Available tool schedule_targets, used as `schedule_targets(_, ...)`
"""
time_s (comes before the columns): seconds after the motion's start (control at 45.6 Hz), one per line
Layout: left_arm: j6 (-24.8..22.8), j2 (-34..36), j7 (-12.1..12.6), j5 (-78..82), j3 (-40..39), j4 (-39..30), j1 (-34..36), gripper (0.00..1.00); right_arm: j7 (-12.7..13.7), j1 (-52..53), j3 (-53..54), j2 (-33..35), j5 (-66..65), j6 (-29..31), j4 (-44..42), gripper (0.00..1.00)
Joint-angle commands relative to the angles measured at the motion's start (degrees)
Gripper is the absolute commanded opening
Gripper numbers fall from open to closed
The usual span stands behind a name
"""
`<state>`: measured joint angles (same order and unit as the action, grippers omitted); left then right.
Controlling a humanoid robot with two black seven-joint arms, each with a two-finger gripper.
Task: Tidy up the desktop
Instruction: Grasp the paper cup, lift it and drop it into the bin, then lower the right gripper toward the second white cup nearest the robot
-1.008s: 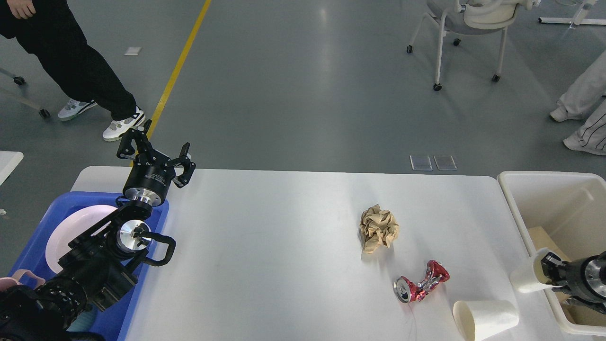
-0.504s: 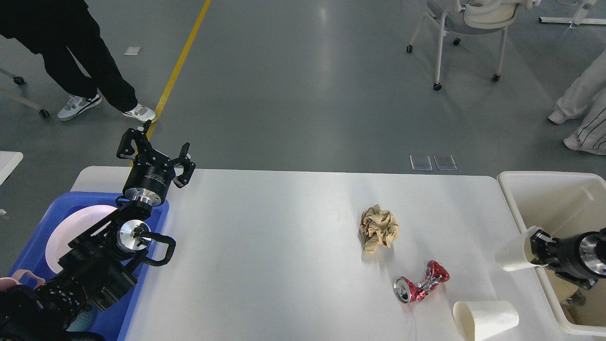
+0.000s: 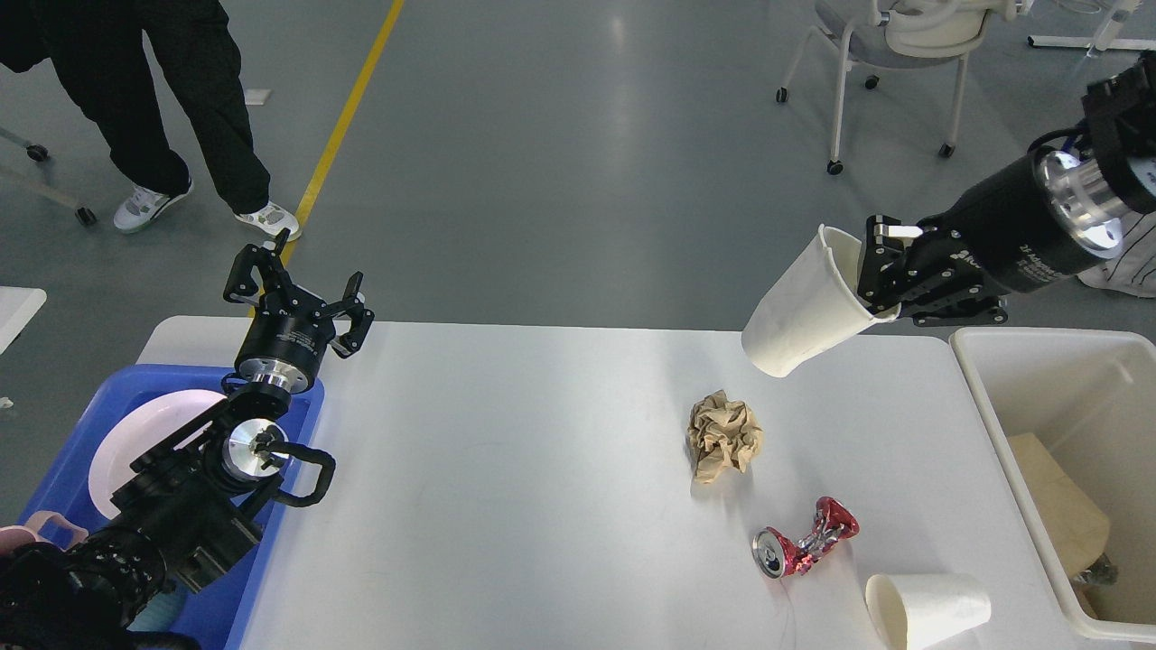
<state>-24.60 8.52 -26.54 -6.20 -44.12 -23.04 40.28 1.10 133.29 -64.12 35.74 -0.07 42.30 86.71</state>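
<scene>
Nearest, a second paper cup (image 3: 928, 609) lies on its side at the front edge of the desktop (image 3: 506, 487), with a crushed red can (image 3: 802, 540) just beside it and a crumpled brown paper ball (image 3: 723, 435) a little farther back. All three rest loose on the surface, so by judgement they are waste awaiting removal.

At the near left, a blue tray (image 3: 54, 478) holds a pink plate (image 3: 135, 433); at the right, a cream bin (image 3: 1066, 361) stands against the desktop edge and already contains brown paper, which suggests it serves as the waste receptacle.

Farther back, the left gripper (image 3: 293, 289) hangs above the tray's far corner with fingers spread, grasping nothing.

The right gripper (image 3: 880, 275) is clamped on the rim of a white paper cup (image 3: 799, 316), held tilted with the base pointing down-left. The cup is raised clear of the desktop, over the far right part and left of the bin, not yet above it.
</scene>
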Motion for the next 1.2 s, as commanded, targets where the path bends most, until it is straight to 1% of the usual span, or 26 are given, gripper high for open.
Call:
schedule_targets(0.0, 0.0, 0.0, 0.0, 0.0, 0.0, 0.0, 0.0, 0.98, 0.1, -1.1, -1.7, 0.1, 0.0, -1.9, 0.4, 0.00)
schedule_targets(0.11, 0.0, 0.0, 0.0, 0.0, 0.0, 0.0, 0.0, 0.98, 0.0, -9.3, -6.3, 2.4, -1.9, -6.7, -4.5, 0.00)
schedule_targets(0.219, -0.1, 0.0, 0.0, 0.0, 0.0, 0.0, 0.0, 0.98, 0.0, -21.5, -6.7, 8.2, -4.4, -13.4, -14.8, 0.00)
schedule_targets(0.307, -0.1, 0.0, 0.0, 0.0, 0.0, 0.0, 0.0, 0.98, 0.0, -32.9, -5.7, 11.0, -4.3, -20.8, -25.2, 0.00)
schedule_targets(0.438, -0.1, 0.0, 0.0, 0.0, 0.0, 0.0, 0.0, 0.98, -0.3, -52.0, -0.6, 11.3, -3.7, -33.5, -38.6, 0.00)
schedule_targets(0.57, 0.0, 0.0, 0.0, 0.0, 0.0, 0.0, 0.0, 0.98, -0.2, -72.3, 11.0, 9.2, -3.7, -42.0, -52.9, 0.00)
schedule_targets(0.701, 0.0, 0.0, 0.0, 0.0, 0.0, 0.0, 0.0, 0.98, -0.2, -89.4, 24.0, 1.4, -3.7, -49.3, -66.8, 0.00)
schedule_targets(0.767, 0.0, 0.0, 0.0, 0.0, 0.0, 0.0, 0.0, 0.98, -0.2, -93.8, 30.1, -2.6, -3.6, -51.5, -73.9, 0.00)
schedule_targets(0.811, 0.0, 0.0, 0.0, 0.0, 0.0, 0.0, 0.0, 0.98, -0.2, -95.6, 33.2, -5.1, -3.7, -51.9, -77.5, 0.00)
schedule_targets(0.876, -0.1, 0.0, 0.0, 0.0, 0.0, 0.0, 0.0, 0.98, -0.2, -96.1, 35.3, -7.1, -3.7, -52.6, -79.2, 0.00)
schedule_targets(0.964, -0.1, 0.0, 0.0, 0.0, 0.0, 0.0, 0.0, 0.98, -0.2, -96.1, 35.3, -7.5, -3.7, -52.5, -79.2, 0.00)
schedule_targets(0.986, 0.0, 0.0, 0.0, 0.0, 0.0, 0.0, 0.0, 0.98, -0.2, -96.2, 35.3, -7.5, -3.7, -52.0, -79.1, 0.26)
schedule_targets(1.008, -0.1, 0.0, 0.0, 0.0, 0.0, 0.0, 0.0, 0.98, -0.2, -96.2, 35.4, -7.6, -3.7, -51.7, -79.0, 0.79)
schedule_targets(1.03, -0.1, 0.0, 0.0, 0.0, 0.0, 0.0, 0.0, 0.98, -0.1, -96.3, 35.4, -7.6, -3.7, -51.6, -78.8, 1.00)
schedule_targets(1.052, 0.0, 0.0, 0.0, 0.0, 0.0, 0.0, 0.0, 0.98, -0.3, -96.4, 35.3, -7.7, -3.7, -51.7, -78.6, 0.95)
schedule_targets(1.074, 0.0, 0.0, 0.0, 0.0, 0.0, 0.0, 0.0, 0.98, -0.3, -96.5, 35.2, -7.8, -3.8, -51.7, -78.4, 1.00)
schedule_targets(1.183, 0.0, 0.0, 0.0, 0.0, 0.0, 0.0, 0.0, 0.98, -0.2, -96.4, 35.3, -7.8, -3.8, -51.7, -76.6, 1.00)
